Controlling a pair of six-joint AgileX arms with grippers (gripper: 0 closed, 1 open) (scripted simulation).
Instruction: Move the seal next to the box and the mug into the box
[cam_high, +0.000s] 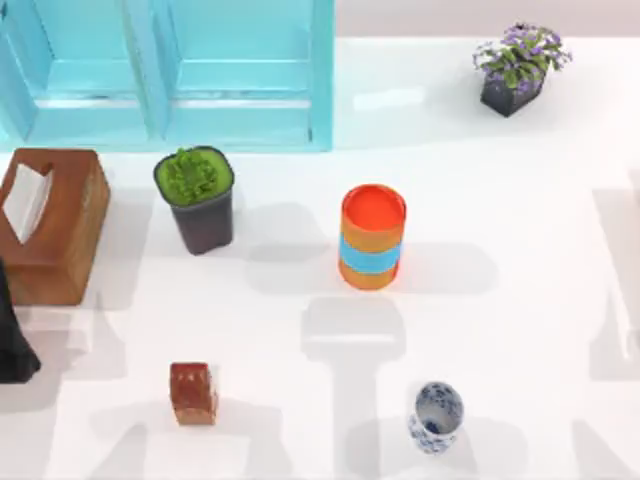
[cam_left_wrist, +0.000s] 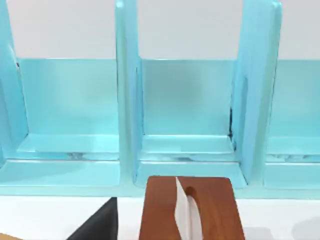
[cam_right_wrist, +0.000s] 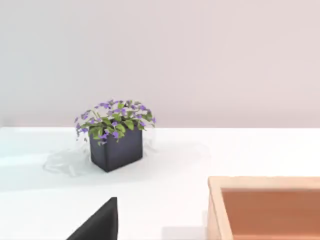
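Standing near the table's front, mottled reddish-brown seal (cam_high: 193, 392), blue-patterned white mug (cam_high: 436, 416), jaws' state cannot be told.

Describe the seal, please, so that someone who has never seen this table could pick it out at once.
Start at the big turquoise shelf unit along the table's far left edge, then come toward the near edge past the green plant in a dark pot. The seal stands alone there, left of the blue-and-white mug. It is a small reddish-brown mottled block, far smaller than the wooden tissue box.
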